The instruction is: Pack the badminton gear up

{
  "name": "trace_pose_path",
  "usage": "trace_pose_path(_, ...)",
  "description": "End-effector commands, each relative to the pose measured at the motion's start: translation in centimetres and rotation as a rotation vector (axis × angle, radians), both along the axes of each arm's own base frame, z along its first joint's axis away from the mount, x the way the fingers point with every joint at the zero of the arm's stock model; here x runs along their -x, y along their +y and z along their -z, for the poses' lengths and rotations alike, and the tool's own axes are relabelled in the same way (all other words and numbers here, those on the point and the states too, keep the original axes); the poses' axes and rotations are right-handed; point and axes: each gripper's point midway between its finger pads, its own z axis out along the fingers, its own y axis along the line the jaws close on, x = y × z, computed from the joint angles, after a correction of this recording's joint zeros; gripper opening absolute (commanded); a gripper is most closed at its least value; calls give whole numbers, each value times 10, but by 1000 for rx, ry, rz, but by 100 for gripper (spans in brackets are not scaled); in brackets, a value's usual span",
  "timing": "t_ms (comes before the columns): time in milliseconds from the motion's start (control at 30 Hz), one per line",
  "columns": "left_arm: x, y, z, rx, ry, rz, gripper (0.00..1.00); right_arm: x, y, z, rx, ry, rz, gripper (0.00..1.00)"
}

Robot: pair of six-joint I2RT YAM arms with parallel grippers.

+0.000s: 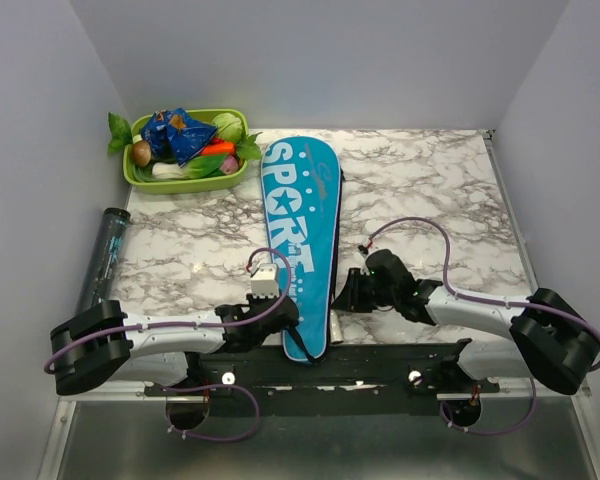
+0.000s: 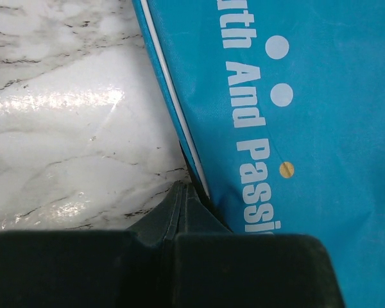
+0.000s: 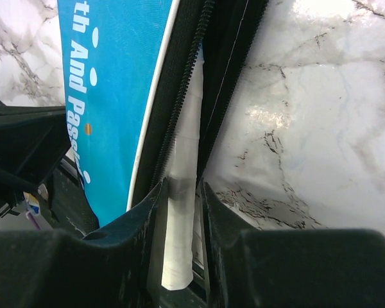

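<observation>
The blue racket-shaped cover (image 1: 300, 235) lettered "SPORT" lies flat in the middle of the marble table, narrow end toward me. My right gripper (image 3: 181, 196) is at its right edge by the open zipper (image 3: 179, 96). Its fingers close on a white racket handle (image 3: 179, 218) that sticks out of the cover; its white butt shows in the top view (image 1: 334, 328). My left gripper (image 2: 181, 191) is shut, its tips against the cover's left edge (image 2: 179, 122) with nothing visible between them. The dark clear tube (image 1: 104, 255) lies at the far left. No shuttlecocks show.
A green tray (image 1: 140, 178) of toy vegetables stands at the back left. Grey walls enclose the table on the left, back and right. The black arm mount (image 1: 330, 372) runs along the near edge.
</observation>
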Motion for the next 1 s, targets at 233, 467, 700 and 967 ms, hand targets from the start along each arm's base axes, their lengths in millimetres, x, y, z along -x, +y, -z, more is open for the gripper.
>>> trace_pose_path(233, 5, -8, 3, 49, 27, 26, 0, 13, 21, -7, -175, 43, -41, 33)
trace_pose_path(467, 6, -11, 4, 55, 33, 36, 0, 16, 34, -23, -286, 60, -49, 32)
trace_pose_path(700, 7, -12, 2, 70, 35, 41, 0, 11, 56, -33, -354, 66, -40, 29)
trace_pose_path(967, 8, -10, -6, 87, 24, 40, 0, 16, 97, -22, -389, 98, -93, 35)
